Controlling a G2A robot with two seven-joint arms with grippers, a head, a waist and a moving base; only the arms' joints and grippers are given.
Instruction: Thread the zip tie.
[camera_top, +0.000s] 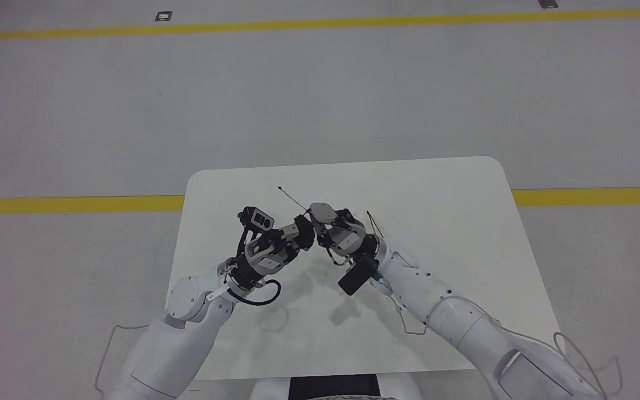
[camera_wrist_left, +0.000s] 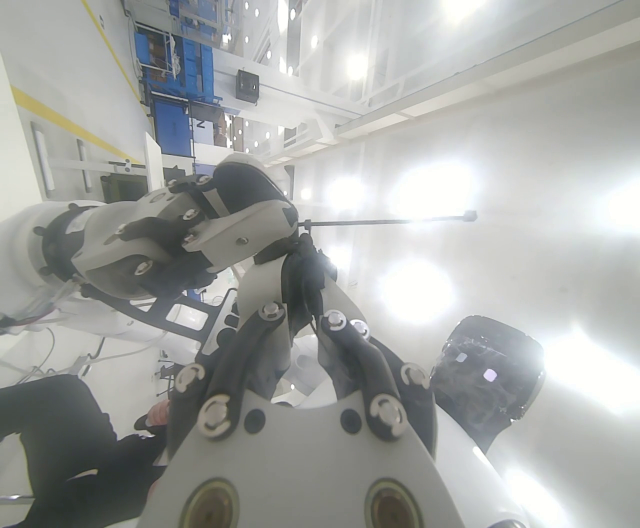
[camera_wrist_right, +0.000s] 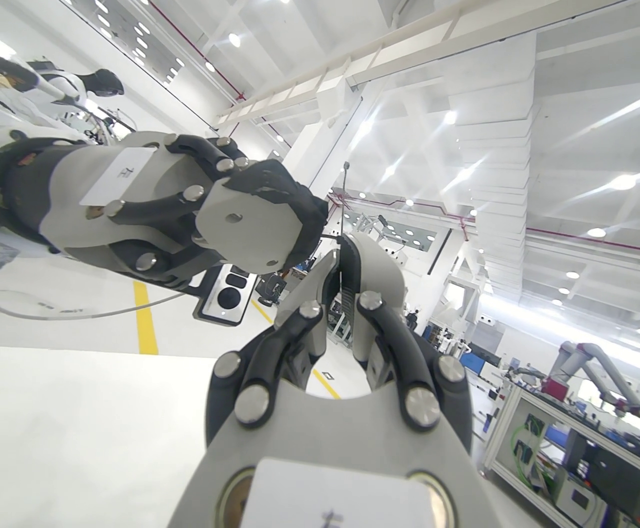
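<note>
Zip tie (camera_wrist_left: 390, 220): a thin, straight black plastic strip, faintly ridged, with a small square head at its free end. It is held in the air above the counter, where the two pincers meet, and its free length projects well past their fingertips.

Counter (camera_top: 440, 200): a smooth, matt white slab with rounded corners.

Right pincer (camera_wrist_right: 341, 250): flat grey finger plates, black linkage bars and round metal fasteners. The fingers are pressed together and pinch the zip tie near their tips; the strip rises straight out beyond them.

Left pincer (camera_wrist_left: 302, 260): the same build, with dark, rough-looking pads at the tips. The fingers are pressed together on a thin black strand that runs across to the right pincer.

Relation: the two pincers stand tip to tip, touching or nearly so, above the middle of the counter.
</note>
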